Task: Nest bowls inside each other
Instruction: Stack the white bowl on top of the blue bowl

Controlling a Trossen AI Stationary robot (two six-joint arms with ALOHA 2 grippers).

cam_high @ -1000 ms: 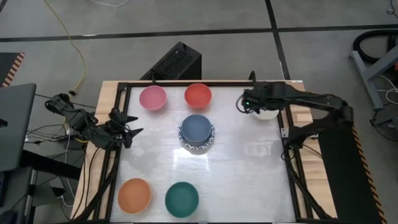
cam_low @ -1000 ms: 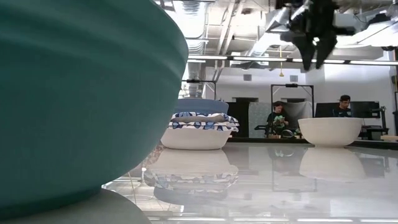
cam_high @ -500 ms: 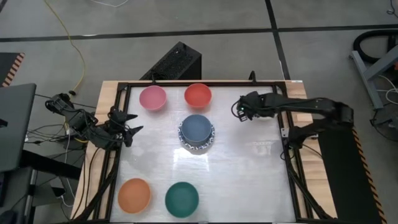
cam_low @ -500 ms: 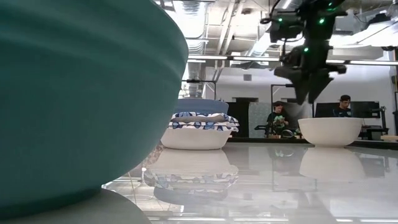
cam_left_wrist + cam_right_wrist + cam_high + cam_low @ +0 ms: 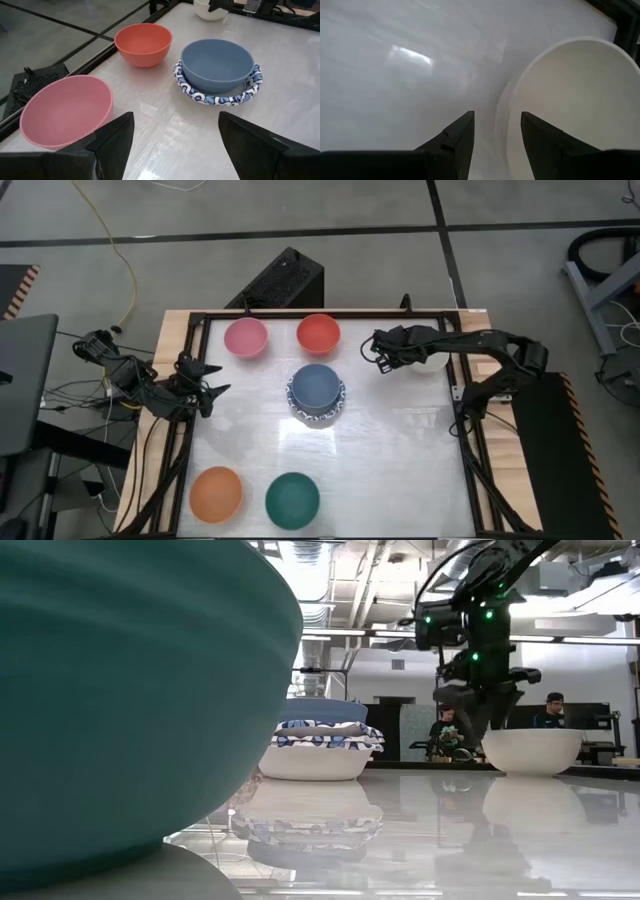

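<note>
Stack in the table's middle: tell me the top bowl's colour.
Dark blue bowl, nested in blue-patterned white bowls; left wrist view shows it best.

Dark green bowl [image 5: 130, 700] cut off by the left, top and bottom edges of the low view, blurred by closeness. Cream bowl [image 5: 432, 362] mostly hidden under the right arm [image 5: 480, 345] at upper right of the high view. Patterned bowls [image 5: 327, 739] under the dark blue bowl [image 5: 322, 711] too closely stacked to count. Pink bowl [image 5: 67, 108] partly covered by a finger [image 5: 112, 142] at lower left.
</note>
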